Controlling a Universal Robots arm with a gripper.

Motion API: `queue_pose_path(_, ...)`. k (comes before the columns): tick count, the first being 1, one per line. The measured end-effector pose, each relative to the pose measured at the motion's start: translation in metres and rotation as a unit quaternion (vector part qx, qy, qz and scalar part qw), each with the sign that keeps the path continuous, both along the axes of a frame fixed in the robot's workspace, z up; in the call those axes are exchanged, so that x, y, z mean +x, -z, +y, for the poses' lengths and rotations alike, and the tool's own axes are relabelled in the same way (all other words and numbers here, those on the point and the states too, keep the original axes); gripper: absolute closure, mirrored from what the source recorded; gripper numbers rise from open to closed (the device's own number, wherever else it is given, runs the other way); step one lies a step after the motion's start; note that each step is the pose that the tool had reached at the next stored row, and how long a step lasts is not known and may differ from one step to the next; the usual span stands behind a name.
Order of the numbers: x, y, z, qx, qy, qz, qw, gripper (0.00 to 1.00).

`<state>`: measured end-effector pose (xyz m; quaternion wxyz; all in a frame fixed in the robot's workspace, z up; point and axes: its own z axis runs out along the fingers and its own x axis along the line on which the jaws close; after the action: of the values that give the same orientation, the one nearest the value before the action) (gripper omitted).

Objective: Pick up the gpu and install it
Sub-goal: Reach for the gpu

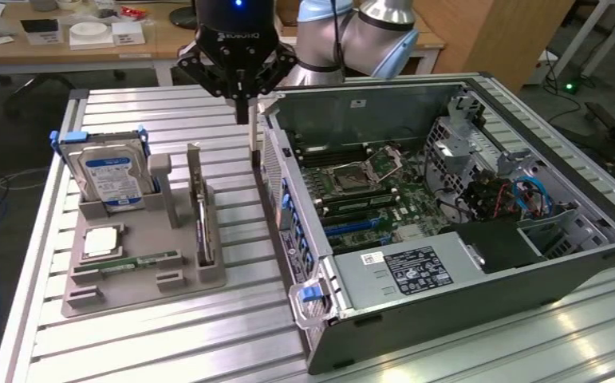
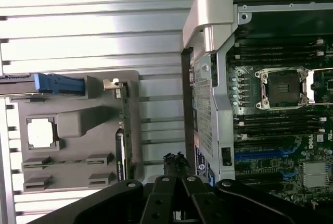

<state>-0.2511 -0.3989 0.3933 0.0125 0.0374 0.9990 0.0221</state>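
One gripper [image 1: 242, 112], clenched on nothing, hangs above the gap between the grey tray [image 1: 126, 281] and the open computer case [image 1: 478, 275], toward the far end. The gpu [image 1: 202, 223] stands on edge in the tray, at its side nearest the case, toward the exterior view's right, apart from the gripper.

The exterior view sits high off the near side of the desk [image 1: 179, 343] and looks down and across it from a moderate distance. It takes in the whole grey parts holder [image 1: 126, 279] on the exterior view's left and the open computer case [image 1: 446, 319] on its right. The wrist view looks straight down past the gripper [image 2: 175, 160], much closer in. Both views share the holder, the case's CPU socket [image 2: 283, 87] and the desk slats between them.
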Motion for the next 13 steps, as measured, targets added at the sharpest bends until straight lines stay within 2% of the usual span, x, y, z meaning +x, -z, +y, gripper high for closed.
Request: queue_pose_path(13,-0.017,0.0000,0.0000,0.0000,0.000,0.0000,1.0000,0.89)
